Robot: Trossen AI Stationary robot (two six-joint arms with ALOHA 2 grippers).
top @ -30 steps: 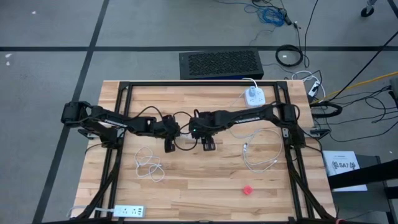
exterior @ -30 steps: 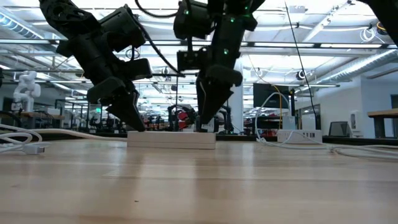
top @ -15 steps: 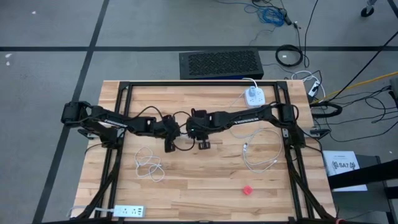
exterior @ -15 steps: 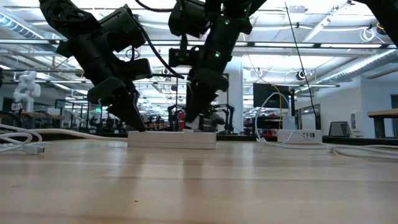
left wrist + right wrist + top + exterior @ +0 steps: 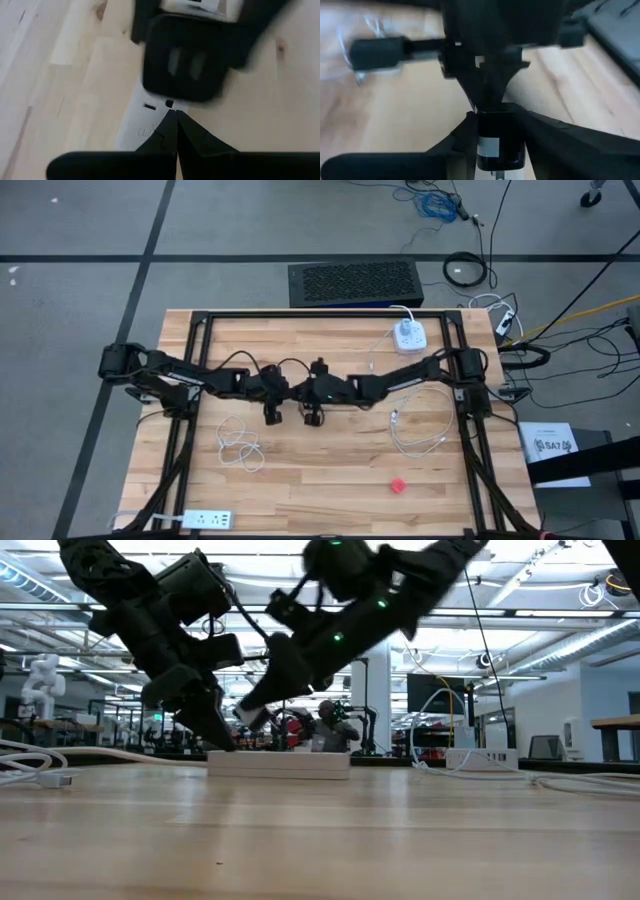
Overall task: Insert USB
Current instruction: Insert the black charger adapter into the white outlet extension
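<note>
Bright, even light falls from the ceiling strips overhead, leaving soft shadows on the table. Both wrist views are smeared with blur.

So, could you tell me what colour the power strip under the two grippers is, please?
White; the power strip shows best in the low view.

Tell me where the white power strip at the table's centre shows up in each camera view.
High view: power strip, a sliver mid-table, mostly under the arms.
Low view: the strip lies flat, centre.
Left wrist view: the strip runs just beyond the shut jaws.
Right wrist view: at most a pale sliver below the black plug; unsure.
Shared landmark: left gripper at the strip's end.
</note>
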